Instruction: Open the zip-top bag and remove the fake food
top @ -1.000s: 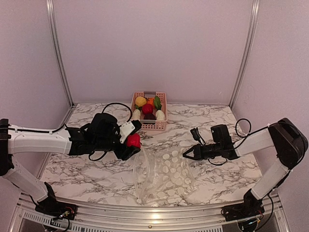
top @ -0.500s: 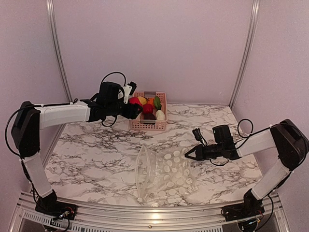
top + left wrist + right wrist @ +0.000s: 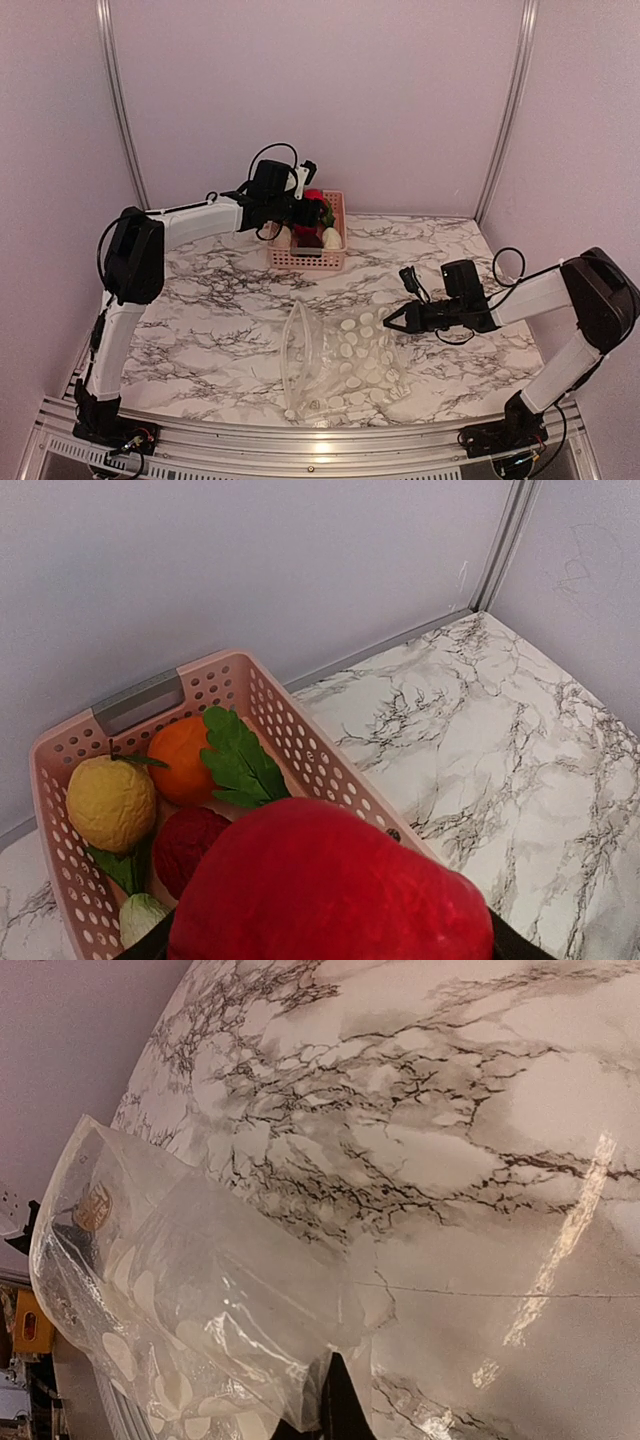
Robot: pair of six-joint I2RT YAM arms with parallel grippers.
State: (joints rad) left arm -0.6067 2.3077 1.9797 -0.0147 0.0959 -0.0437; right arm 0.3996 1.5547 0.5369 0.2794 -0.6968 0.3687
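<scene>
The zip-top bag [image 3: 340, 362], clear with white dots, lies open and slack near the table's front; the right wrist view shows its crumpled plastic [image 3: 180, 1280]. My right gripper [image 3: 390, 320] is shut on the bag's right edge, its dark fingertips [image 3: 335, 1405] pinching the film. My left gripper [image 3: 308, 192] is shut on a red piece of fake food [image 3: 316, 197], held above the pink basket [image 3: 335, 262]. In the left wrist view the red piece [image 3: 320, 890] fills the bottom and hides the fingers. More fake food lies in the basket [image 3: 290, 730]: orange [image 3: 178, 760], yellow [image 3: 110, 802], green leaf [image 3: 240, 762], dark red [image 3: 188, 842].
The basket stands at the back of the marble table [image 3: 200, 330] against the pink rear wall. Metal corner posts [image 3: 505, 110] frame the back. A black cable [image 3: 505, 262] loops by the right arm.
My left arm has carried the red piece from beside the bag's mouth back and up to above the basket. The right gripper has kept its hold on the bag.
</scene>
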